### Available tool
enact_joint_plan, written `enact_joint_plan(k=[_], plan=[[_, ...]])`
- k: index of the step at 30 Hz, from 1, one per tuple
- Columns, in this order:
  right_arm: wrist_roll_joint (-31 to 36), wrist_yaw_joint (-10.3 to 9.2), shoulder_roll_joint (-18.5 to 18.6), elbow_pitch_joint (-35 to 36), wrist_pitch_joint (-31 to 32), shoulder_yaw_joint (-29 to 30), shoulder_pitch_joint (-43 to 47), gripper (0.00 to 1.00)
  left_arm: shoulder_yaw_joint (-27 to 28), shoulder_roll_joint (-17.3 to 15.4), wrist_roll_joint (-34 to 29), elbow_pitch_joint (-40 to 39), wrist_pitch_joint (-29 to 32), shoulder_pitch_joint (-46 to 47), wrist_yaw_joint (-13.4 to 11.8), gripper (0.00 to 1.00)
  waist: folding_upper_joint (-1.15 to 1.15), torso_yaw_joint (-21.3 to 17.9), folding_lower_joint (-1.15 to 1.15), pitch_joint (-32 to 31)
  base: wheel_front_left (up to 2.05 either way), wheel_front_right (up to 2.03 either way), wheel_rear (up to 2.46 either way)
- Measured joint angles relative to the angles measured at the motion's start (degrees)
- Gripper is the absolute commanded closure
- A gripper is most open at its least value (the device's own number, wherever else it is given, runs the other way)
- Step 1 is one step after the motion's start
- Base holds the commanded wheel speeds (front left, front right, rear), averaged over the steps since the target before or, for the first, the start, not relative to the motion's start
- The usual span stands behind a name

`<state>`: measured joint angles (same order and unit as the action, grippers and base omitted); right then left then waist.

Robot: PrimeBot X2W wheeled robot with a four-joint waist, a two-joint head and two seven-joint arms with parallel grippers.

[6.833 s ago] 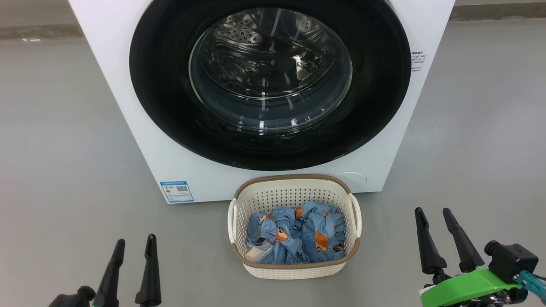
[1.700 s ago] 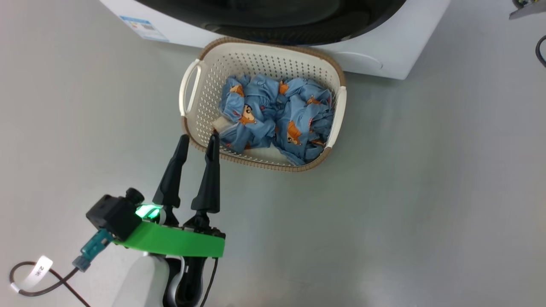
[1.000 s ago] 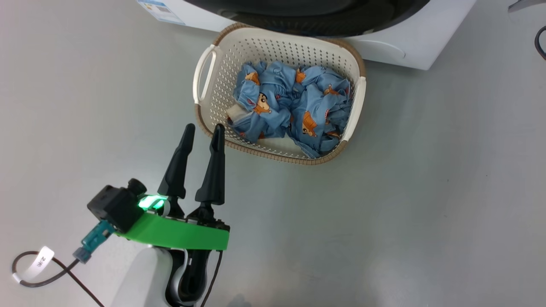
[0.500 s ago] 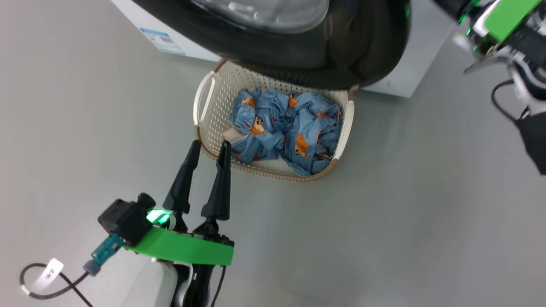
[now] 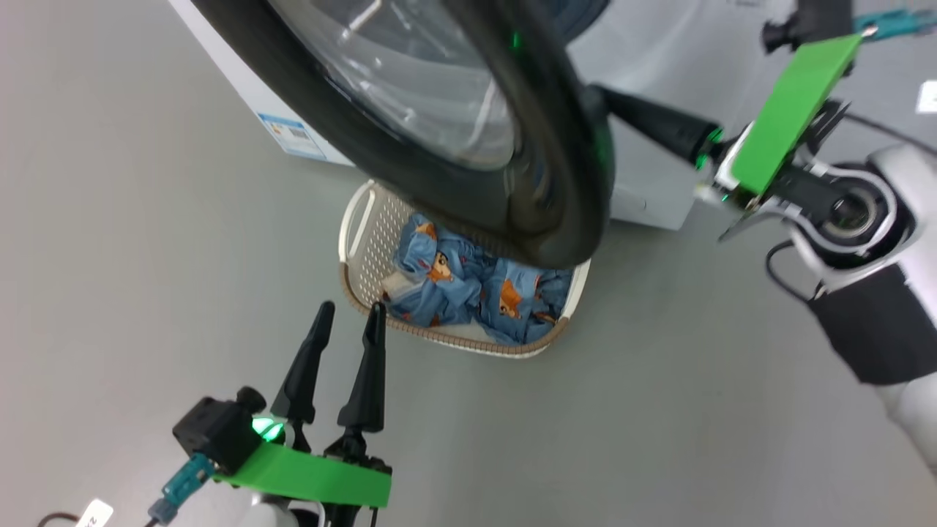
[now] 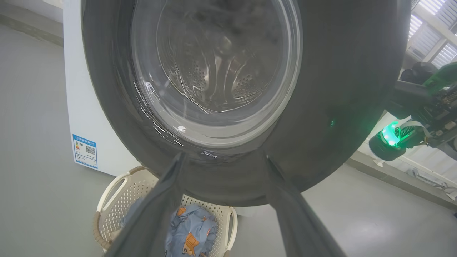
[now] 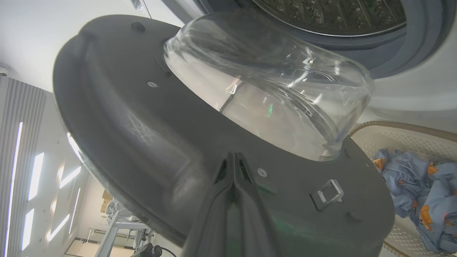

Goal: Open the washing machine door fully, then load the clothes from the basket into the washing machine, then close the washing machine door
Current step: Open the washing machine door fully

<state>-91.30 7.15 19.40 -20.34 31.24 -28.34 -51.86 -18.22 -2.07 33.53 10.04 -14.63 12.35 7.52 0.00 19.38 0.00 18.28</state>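
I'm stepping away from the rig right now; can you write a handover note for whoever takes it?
Left gripper: open, empty, poised by the basket at its near rim.
Right gripper: shut, holding nothing, fingertips at the inner face of the washing machine door.
Door stands partly open above the basket, which holds the clothes, in front of the washing machine.
Done: door unlatched, swung partway.
Left: open it fully, load the clothes, close the door.
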Motion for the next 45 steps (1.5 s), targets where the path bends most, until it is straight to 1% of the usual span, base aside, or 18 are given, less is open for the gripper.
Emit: enact_joint_plan(k=[6,13,20,28,34,42,43,45], plan=[[-0.3,0.00,-2.0,1.3,1.0,-1.5,4.5,1.00,1.0,0.0,-0.9,0.2,0.0,-2.7,0.0,0.00,0.00,0.2,0.00,-3.6,0.00,0.00,0.00],[-0.2,0.00,-4.2,2.0,1.6,-3.7,7.6,1.00,1.9,-0.1,-1.3,0.1,0.0,-4.4,0.0,0.00,0.00,1.2,0.00,-6.9,0.00,0.00,0.00],[0.0,0.00,-6.3,2.8,2.5,-5.0,8.2,1.00,2.0,-0.1,-1.4,0.1,0.0,-4.8,0.0,0.00,0.00,3.0,0.00,-8.9,0.00,0.00,0.00],[0.1,0.00,-8.7,2.6,2.6,-6.8,9.2,1.00,2.3,-0.2,-1.5,0.2,0.0,-6.5,0.0,0.00,0.00,3.9,0.00,-10.5,0.00,0.00,0.00],[1.7,0.01,-10.2,2.5,1.5,-7.7,10.2,1.00,2.5,-0.5,-1.9,0.4,0.0,-6.6,0.0,0.00,0.00,3.5,0.00,-11.4,0.00,0.00,0.00],[2.0,0.01,-9.9,2.0,-2.2,-7.3,13.4,1.00,3.6,-0.9,-1.9,0.8,0.0,-7.1,0.0,0.00,0.00,1.2,0.00,-12.9,0.00,0.00,0.00],[2.0,0.01,-9.8,1.9,-2.8,-7.0,14.1,0.99,3.6,-1.0,-1.9,0.8,0.0,-7.3,0.0,0.00,0.00,0.9,0.00,-13.2,0.00,0.00,0.00],[2.0,0.01,-9.3,1.5,-4.1,-6.4,15.4,0.83,3.5,-1.3,-1.9,1.1,0.0,-7.9,0.0,0.00,0.00,0.1,0.00,-13.8,0.00,0.00,0.00]])
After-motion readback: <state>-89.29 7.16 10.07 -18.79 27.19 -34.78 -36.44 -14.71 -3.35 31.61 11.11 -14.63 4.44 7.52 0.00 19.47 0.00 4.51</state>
